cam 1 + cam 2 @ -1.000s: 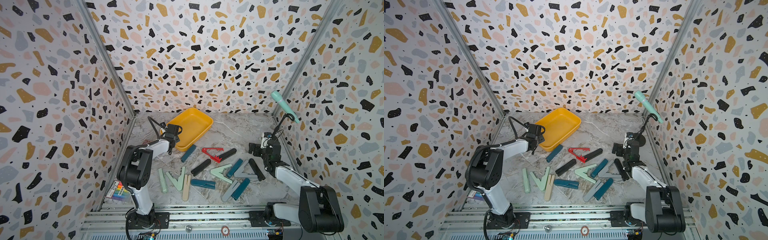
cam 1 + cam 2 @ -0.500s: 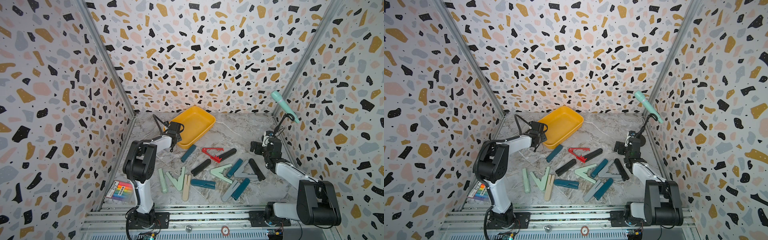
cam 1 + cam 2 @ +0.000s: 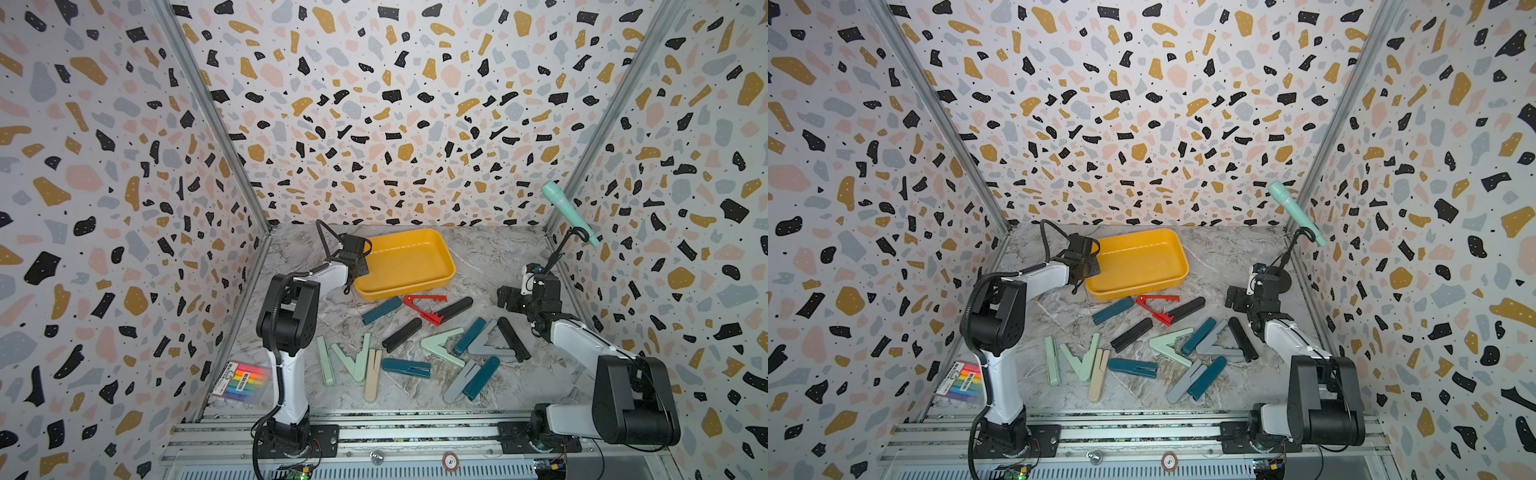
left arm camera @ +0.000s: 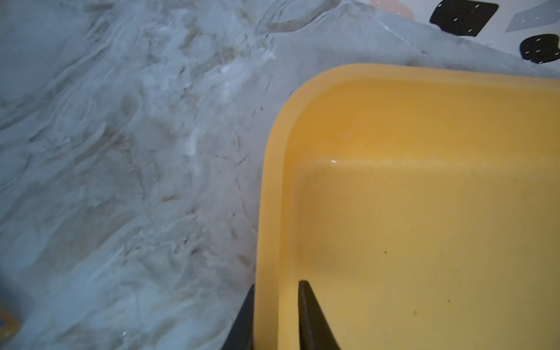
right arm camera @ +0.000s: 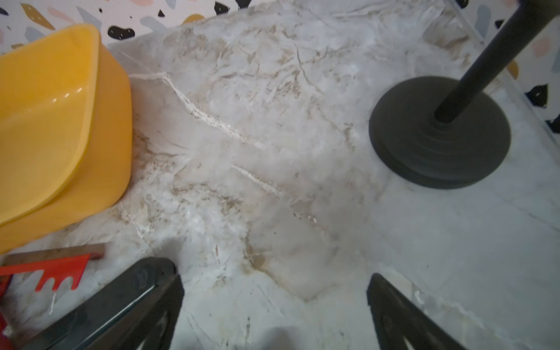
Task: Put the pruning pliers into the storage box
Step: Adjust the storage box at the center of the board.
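1. At the left wall of the storage box (image 3: pixel 409 286), our left gripper (image 4: pixel 275 292) is clamped on the yellow rim, with one finger inside and one outside.
2. Our right gripper (image 5: pixel 272 272) hangs spread wide over the marble tabletop (image 5: pixel 272 151), holding nothing.
3. The pruning pliers (image 3: pixel 406 368) lie scattered on the marble tabletop, just in front of the storage box.

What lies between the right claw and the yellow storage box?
Only bare table between right claw and storage box, as the right wrist view shows; the red pliers lie beside that stretch.
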